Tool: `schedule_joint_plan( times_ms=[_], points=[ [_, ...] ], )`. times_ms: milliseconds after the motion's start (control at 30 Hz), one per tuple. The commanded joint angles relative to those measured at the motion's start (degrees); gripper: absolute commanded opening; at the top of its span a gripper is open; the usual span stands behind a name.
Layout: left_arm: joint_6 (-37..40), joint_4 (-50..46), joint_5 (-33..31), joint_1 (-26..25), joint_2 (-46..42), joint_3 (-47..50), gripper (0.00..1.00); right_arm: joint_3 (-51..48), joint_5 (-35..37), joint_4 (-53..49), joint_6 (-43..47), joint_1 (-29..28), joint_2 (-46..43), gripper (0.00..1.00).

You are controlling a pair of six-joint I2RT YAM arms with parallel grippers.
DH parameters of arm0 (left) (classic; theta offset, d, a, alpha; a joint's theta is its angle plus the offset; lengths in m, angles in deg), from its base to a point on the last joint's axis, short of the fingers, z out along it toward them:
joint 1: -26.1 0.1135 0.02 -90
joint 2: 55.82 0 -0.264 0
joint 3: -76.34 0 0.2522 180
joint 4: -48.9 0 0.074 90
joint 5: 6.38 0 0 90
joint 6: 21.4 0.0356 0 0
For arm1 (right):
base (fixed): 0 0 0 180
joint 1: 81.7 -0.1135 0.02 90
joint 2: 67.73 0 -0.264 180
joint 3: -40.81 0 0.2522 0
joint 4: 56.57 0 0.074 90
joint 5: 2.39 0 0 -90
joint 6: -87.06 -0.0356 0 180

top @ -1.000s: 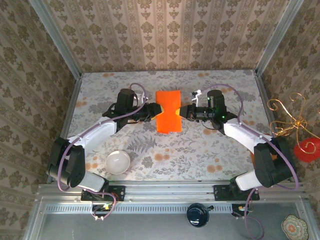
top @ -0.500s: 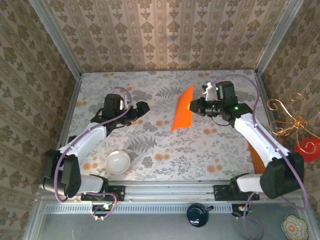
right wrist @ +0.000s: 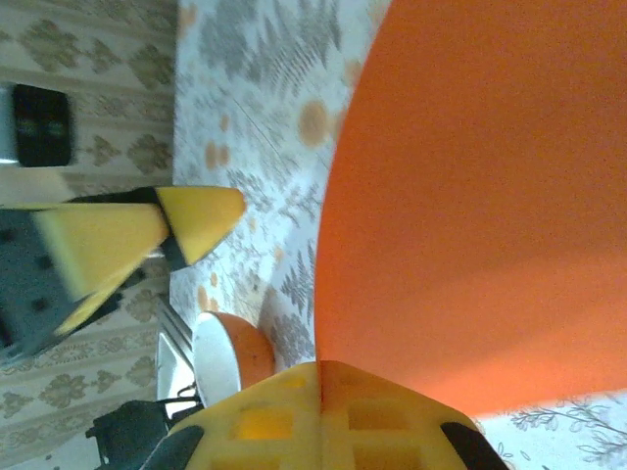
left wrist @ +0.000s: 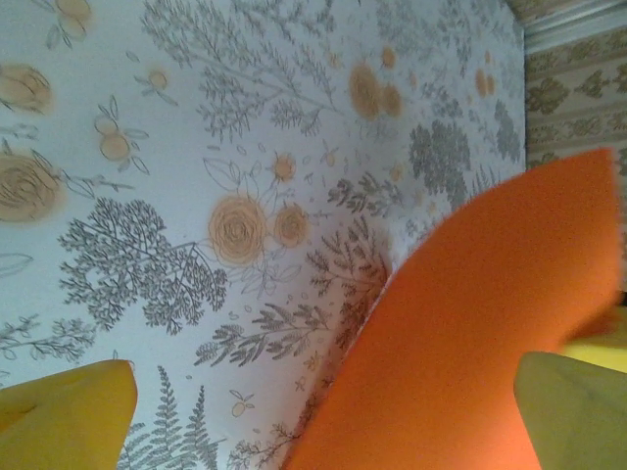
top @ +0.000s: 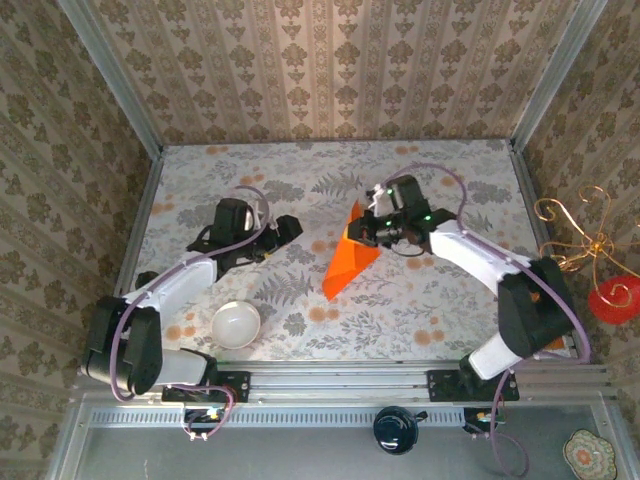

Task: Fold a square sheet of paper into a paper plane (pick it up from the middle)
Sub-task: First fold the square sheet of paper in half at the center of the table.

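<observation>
Over the flower-patterned table [top: 430,310], thin bright orange square sheet of paper [top: 350,258] now dangling corner-down, pinched at its upper edge by the tightly closed right gripper [top: 366,230]; left gripper [top: 288,229] just released, spread wide, backed off leftward. Folding apparently unfinished, single-handed for now.

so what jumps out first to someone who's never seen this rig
The thin bright orange sheet of paper grabs the eye: it is held up, bent, over mid-table, pinched near one edge by the shut right end effector. To its left the left end effector stands open, apart from the paper, and a round white bowl sits near the table's front left.
</observation>
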Motion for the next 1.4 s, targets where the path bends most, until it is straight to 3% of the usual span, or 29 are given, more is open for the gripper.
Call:
schedule_joint_plan(
  times_ms=[0, 167, 633, 933, 1133, 1367],
  points=[
    [0.27, 0.59, 0.45, -1.79, 2.06, 1.14, 0.99, -1.29, -2.84, 8.3, -4.14, -1.79, 4.45, 0.0],
    [-0.05, 0.22, -0.38, -4.07, 4.08, 1.85, 0.94, -6.73, -3.37, 17.58, -7.89, -2.12, 6.24, 0.0],
    [-1.87, 0.96, -2.76, -13.26, 12.35, -1.46, 0.82, -19.38, 1.55, 22.84, -10.04, -1.94, 2.74, 0.0],
    [-3.64, 1.27, -6.22, -11.99, 8.91, 0.11, 0.8, -16.07, -4.44, 32.02, -15.04, -2.8, 4.5, 0.01],
    [-5.67, 3.78, -5.89, -9.34, 4.16, 3.78, 0.83, -14.61, -8.55, 45.12, -22.49, -3.27, 8.38, 0.02],
    [-2.81, -0.76, -6.32, -10.41, 5.69, 1.61, 0.83, -17.63, -7.1, 46.39, -21.68, -2.66, 10.97, 0.02]
  ],
)
